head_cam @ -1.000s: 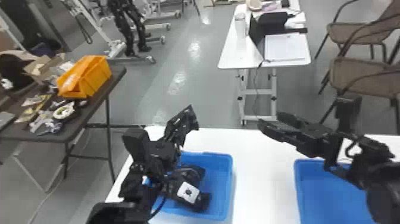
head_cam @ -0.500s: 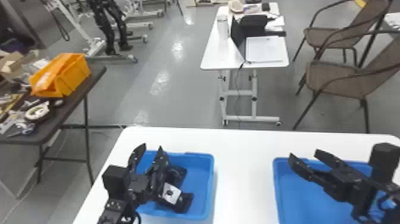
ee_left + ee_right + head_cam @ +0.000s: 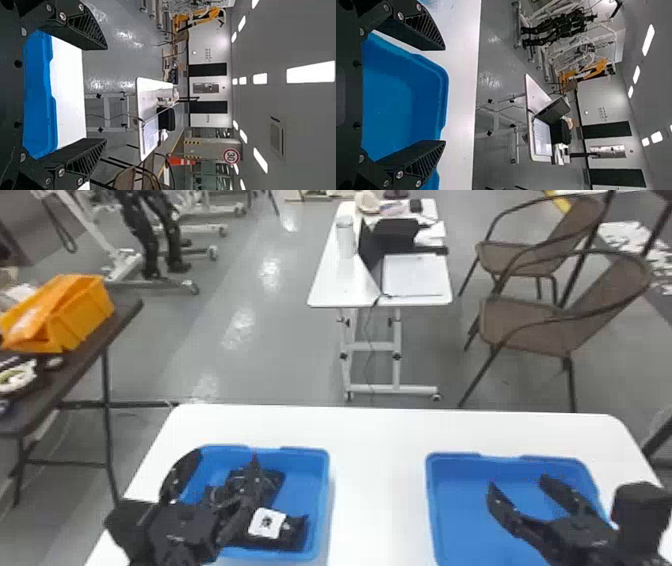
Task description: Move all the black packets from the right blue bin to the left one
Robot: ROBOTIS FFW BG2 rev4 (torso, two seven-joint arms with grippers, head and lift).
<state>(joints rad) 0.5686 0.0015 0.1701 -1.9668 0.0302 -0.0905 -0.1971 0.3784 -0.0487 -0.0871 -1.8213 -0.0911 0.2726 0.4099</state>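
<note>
One table [image 3: 380,440]: one left bin [image 3: 324,490] at seven o'clock, at least two black packets [image 3: 296,535] inside; one right bin [image 3: 465,520] at five; left claw [image 3: 226,455], right claw [image 3: 518,482], both wide.

Two blue bins, two grippers, three tables, two chairs.
On the front table [image 3: 380,450]: one left blue bin [image 3: 305,490], one right blue bin [image 3: 460,505], black packets [image 3: 292,537] too bunched to count; over it, one left gripper [image 3: 223,455], one right gripper [image 3: 518,481]; beyond it, one white wheeled table [image 3: 332,285], two wicker armchairs [image 3: 525,325]; left of it, one dark table [image 3: 121,312].
</note>
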